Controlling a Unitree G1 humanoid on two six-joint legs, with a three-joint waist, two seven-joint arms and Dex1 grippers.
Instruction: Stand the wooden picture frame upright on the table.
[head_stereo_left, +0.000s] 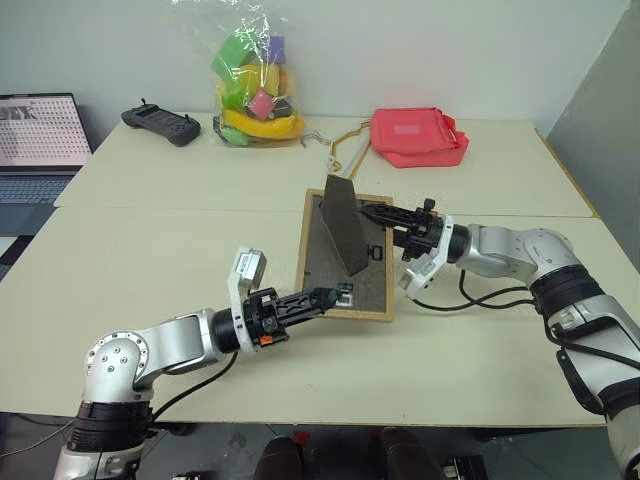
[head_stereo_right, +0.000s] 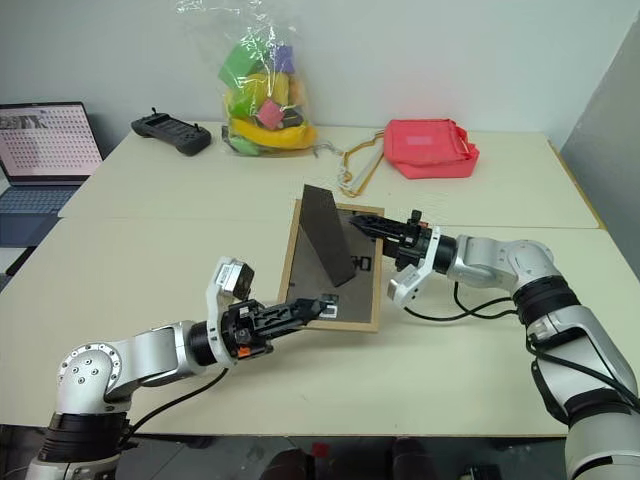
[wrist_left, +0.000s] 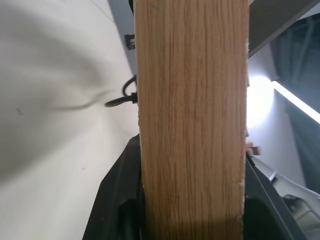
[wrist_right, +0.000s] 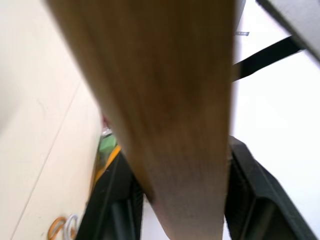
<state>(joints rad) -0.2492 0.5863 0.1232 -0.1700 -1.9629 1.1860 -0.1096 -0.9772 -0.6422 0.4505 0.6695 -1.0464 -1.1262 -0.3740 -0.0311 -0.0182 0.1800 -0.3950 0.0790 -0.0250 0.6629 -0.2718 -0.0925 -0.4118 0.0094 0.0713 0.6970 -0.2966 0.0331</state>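
My left gripper (head_stereo_left: 335, 295) and right gripper (head_stereo_left: 372, 213) both clamp the wooden picture frame (head_stereo_left: 346, 257), back-up, stand unfolded, not yet upright.

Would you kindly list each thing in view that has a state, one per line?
wooden picture frame: held face down above the table, not yet upright.
fold-out stand: swung up off the frame's back.
left claw: shut on the frame's left edge.
right claw: closed on the frame's far right edge.
laptop: open, screen lit.
plastic bag: tied shut, full of toys.
red bag: lying flat.
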